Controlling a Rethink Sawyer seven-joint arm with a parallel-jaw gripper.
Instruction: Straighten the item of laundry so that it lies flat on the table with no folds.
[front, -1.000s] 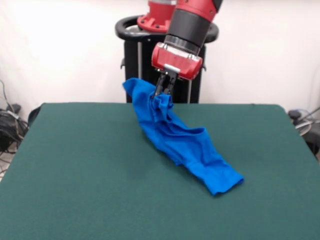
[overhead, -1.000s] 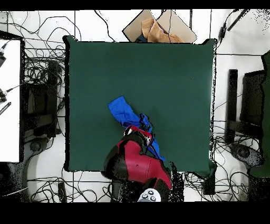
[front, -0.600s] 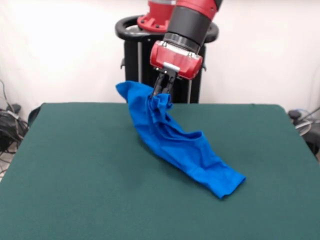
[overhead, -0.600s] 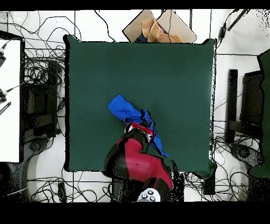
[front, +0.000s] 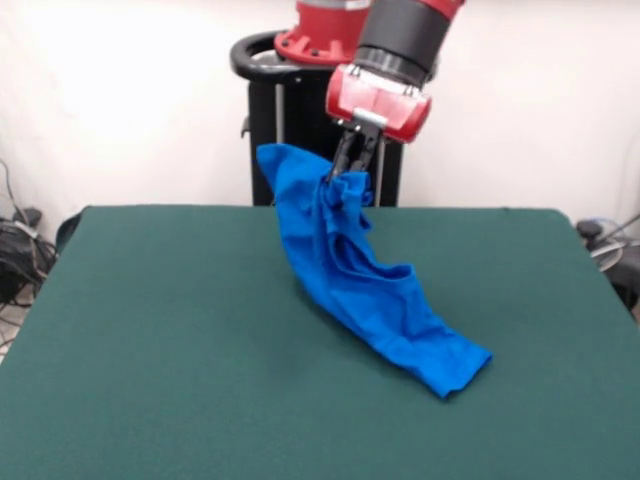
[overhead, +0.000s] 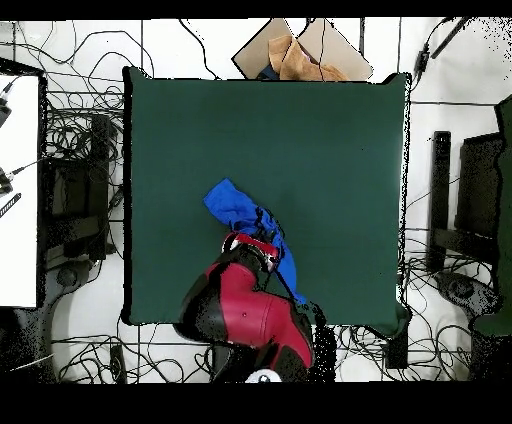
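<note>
1. Front view: gripper (front: 350, 172) clenched on a bunched fold of the blue T-shirt (front: 365, 290), raised above the table's (front: 150, 380) far edge.
2. T-shirt: hangs twisted from the grip; its lower end trails onto the table toward the right edge, crumpled, print hidden.
3. Overhead view: T-shirt (overhead: 235, 207) near the table's (overhead: 330, 150) robot-side edge, partly under the arm.
4. Handling advice: drag slowly away from the resting end, keeping the cloth taut, lower, then let go.

We take this for a robotics lab: a green-covered desk (overhead: 200, 130) ringed by tangled cables (overhead: 70, 140) on a pale floor, a black pedestal (front: 275, 110) against a white backdrop (front: 120, 90), a cardboard box (overhead: 300, 50) nearby.
</note>
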